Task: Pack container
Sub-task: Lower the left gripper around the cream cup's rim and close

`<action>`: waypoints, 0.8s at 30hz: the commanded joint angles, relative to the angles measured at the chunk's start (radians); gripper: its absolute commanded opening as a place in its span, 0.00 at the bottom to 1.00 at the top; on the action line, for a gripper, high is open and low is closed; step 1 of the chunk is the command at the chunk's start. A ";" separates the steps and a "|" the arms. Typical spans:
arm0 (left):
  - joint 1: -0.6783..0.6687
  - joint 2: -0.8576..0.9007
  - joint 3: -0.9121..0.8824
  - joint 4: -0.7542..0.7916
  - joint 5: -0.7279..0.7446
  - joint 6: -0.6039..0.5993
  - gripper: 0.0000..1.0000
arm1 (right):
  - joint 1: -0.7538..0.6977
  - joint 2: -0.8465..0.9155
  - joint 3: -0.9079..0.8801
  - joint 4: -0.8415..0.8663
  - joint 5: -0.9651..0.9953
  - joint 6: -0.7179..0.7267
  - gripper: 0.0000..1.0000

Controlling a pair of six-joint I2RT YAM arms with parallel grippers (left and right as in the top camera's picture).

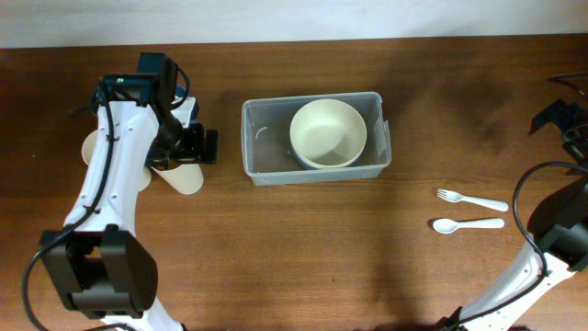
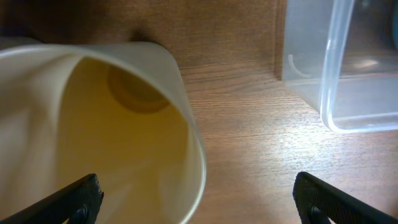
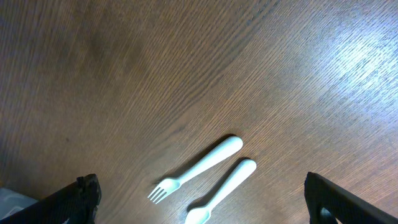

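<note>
Tipped cream cup, white fork and spoon lie on wooden table.

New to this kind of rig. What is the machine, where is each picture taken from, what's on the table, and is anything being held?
Two robot arms work at a wooden table. One picture looks down from above. The other two come from a camera on each wrist, and the dark tips in their bottom corners are that arm's own fingers. A clear container holds a cream bowl. A cream cup lies on its side by the left gripper. A white fork and spoon lie in front of the right gripper. Both grippers are open and hold nothing.
</note>
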 commanded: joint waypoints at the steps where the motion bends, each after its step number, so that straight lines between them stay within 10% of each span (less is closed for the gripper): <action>1: 0.000 0.044 -0.005 0.013 -0.011 0.011 1.00 | 0.003 -0.037 -0.006 0.000 0.002 0.012 0.99; 24: -0.013 0.086 -0.005 0.068 -0.011 0.050 1.00 | 0.003 -0.037 -0.006 0.000 0.002 0.012 0.99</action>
